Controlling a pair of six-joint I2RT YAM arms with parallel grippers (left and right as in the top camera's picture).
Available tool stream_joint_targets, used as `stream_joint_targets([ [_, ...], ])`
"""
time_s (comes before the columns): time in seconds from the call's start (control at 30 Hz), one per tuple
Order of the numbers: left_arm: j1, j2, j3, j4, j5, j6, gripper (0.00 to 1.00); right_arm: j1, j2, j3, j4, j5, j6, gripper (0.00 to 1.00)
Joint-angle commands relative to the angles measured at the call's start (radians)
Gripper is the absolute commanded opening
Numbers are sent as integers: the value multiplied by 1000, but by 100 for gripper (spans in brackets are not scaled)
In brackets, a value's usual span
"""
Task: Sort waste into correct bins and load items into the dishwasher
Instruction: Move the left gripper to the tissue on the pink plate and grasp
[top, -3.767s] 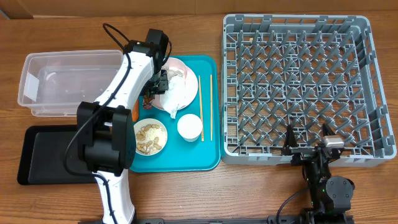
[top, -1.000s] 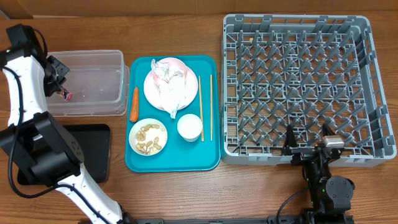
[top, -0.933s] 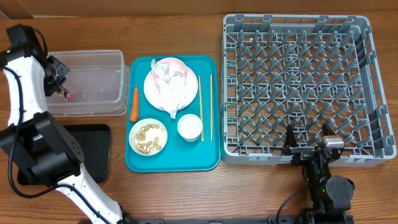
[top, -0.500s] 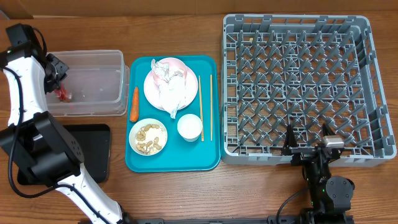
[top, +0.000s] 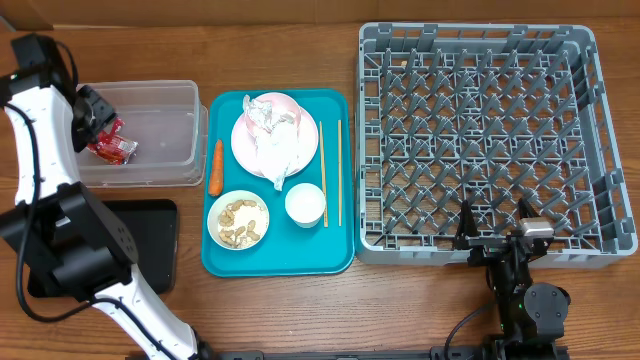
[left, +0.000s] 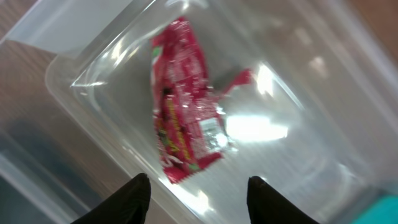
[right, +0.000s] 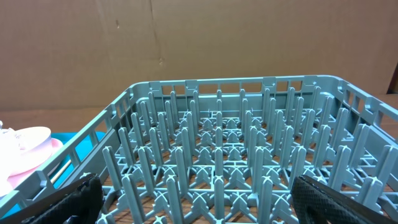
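Note:
The red snack wrapper (top: 110, 146) (left: 183, 102) lies loose in the clear tub (top: 160, 140) (left: 311, 143), at its left end. My left gripper (top: 92, 112) (left: 199, 202) is open and empty just above it. On the teal tray (top: 340, 250) sit a pink plate (top: 305, 115) with crumpled white-and-silver paper (top: 268, 118) and a whitish bowl (top: 280, 165), an orange carrot (top: 215, 166), a bowl of beige scraps (top: 240, 221), a white cup (top: 305, 205) and chopsticks (top: 339, 170). My right gripper (top: 495, 235) (right: 205, 199) is open and empty at the front edge of the grey dish rack (top: 480, 140) (right: 236, 155).
The flat black tray (top: 150, 245) lies at the front left, partly under my left arm. A cardboard wall stands behind the table.
My left gripper has let go of the red wrapper, which now lies in the clear tub. Earlier, the arm carried it from the teal tray to the tub.

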Motion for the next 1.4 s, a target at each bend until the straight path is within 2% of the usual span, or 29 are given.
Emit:
stream_joint_targets([
  [0.0,-73,-147,45,6,13,40,56,7,-2,-10,6,8,-3,100],
  [0.17,-206,-276,45,-10,87,89,66,7,-2,-10,6,8,-4,100],
  [0.33,-359,-312,45,-99,91,88,73,7,-2,-10,6,8,-4,100],
  [0.43,-463,-284,43,-160,91,88,80,7,-2,-10,6,8,-4,100],
  [0.67,-633,-139,42,-283,74,89,82,7,-2,-10,6,8,-4,100],
  [0.87,-665,-24,42,-303,49,89,90,7,-2,-10,6,8,-4,100],
  [1.07,-669,116,42,-306,105,89,90,7,-2,-10,6,8,-4,100],
  [1.37,-671,179,42,-259,106,88,89,7,-2,-10,6,8,-3,100],
])
